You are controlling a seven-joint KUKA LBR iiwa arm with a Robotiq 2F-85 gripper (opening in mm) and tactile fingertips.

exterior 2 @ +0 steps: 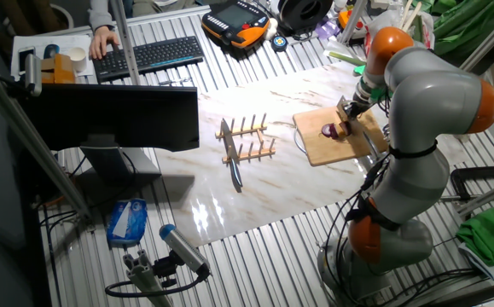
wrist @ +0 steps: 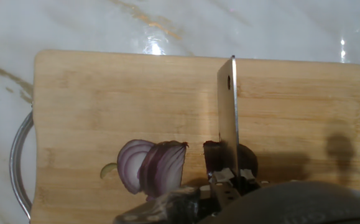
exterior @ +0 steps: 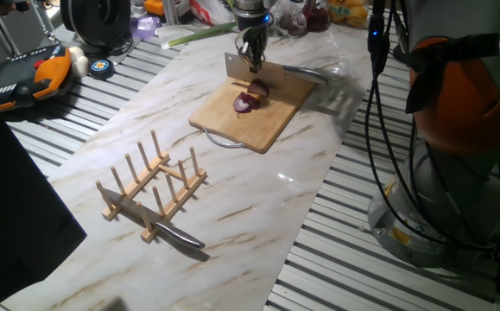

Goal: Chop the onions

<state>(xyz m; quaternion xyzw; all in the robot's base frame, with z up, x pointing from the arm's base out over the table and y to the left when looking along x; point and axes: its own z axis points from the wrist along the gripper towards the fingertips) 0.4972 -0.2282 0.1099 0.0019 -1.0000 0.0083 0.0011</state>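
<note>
Cleaver over cut onion, cutting board, marble table.

I am gripping the cleaver (wrist: pixel 228 115) by the top of its blade with my fingers (exterior: pixel 252 59) closed on it, the blade standing edge-down on the wooden cutting board (exterior: pixel 258 108). The onion (wrist: pixel 158 167), purple-red, is lying cut open on the board, its ringed face showing just left of the blade in the hand view; a darker piece (wrist: pixel 214 151) is sitting against the blade. The board is resting on the table (exterior: pixel 258 190). A wooden dish rack (exterior: pixel 153 184) is standing well apart from the board, with a second knife (exterior: pixel 174 230) lying against its base.
</note>
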